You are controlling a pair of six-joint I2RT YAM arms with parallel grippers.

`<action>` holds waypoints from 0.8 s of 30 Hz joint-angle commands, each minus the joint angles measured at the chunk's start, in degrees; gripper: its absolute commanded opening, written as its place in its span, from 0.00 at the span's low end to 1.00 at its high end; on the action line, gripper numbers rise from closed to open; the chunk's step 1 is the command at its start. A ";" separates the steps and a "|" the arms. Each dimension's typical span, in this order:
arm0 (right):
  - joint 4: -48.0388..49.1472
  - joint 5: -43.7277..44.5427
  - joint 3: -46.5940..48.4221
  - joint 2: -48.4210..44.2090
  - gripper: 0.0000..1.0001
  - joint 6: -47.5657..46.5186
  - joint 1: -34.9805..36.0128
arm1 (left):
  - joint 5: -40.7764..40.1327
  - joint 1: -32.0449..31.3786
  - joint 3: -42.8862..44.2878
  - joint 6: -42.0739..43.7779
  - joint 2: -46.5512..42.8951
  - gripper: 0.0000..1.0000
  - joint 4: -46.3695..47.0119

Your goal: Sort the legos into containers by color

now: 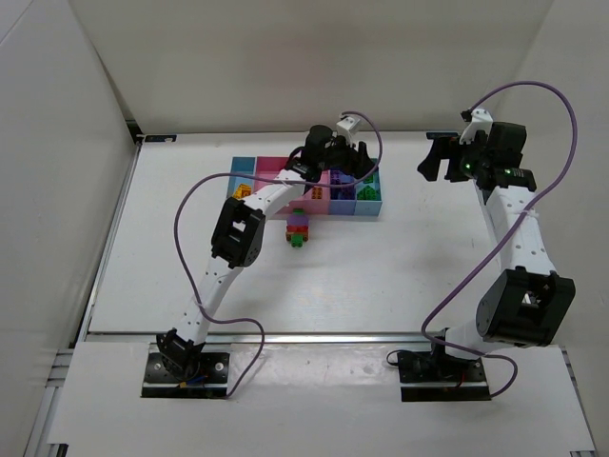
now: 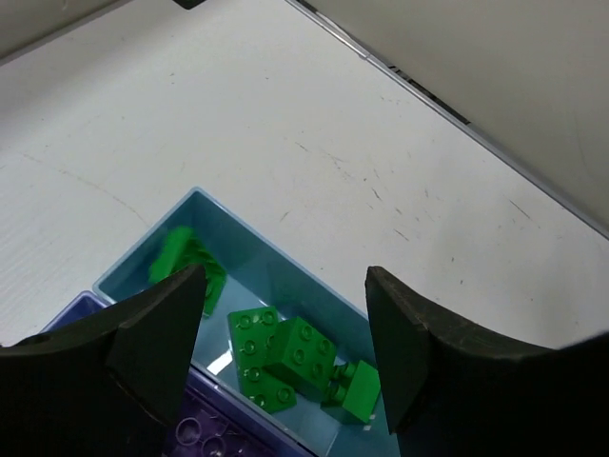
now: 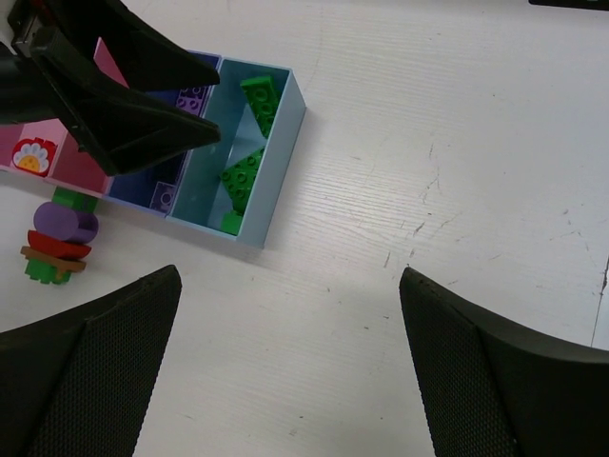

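Green legos (image 2: pixel 285 360) lay in the end light-blue compartment (image 2: pixel 243 238), directly beneath the left gripper (image 2: pixel 285 276), whose jaws stood apart, holding nothing.

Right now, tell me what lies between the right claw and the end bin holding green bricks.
Nothing: only bare white table separates the right claw from the end bin with green bricks, seen in the right wrist view.

One five-compartment tray (image 1: pixel 245 168), one loose stack (image 1: pixel 298 228) (at least two green legos (image 2: pixel 276 357))
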 commanded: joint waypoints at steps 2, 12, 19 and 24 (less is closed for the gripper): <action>1.18 -1.59 -0.08 0.03 0.98 0.21 -0.07 | -2.15 0.64 4.55 0.97 -1.21 0.79 -1.26; -3.02 -21.26 -7.81 -3.56 0.92 -23.66 7.02 | -3.12 8.72 2.55 -4.56 -18.51 0.79 -3.63; -15.16 -28.92 -9.40 -3.31 0.92 -59.52 23.02 | 1.60 22.78 -16.60 -8.25 -39.58 0.81 -9.34; -20.08 -28.31 -6.68 2.91 0.93 -84.62 29.63 | 8.20 31.82 -30.05 -7.90 -48.22 0.81 -13.73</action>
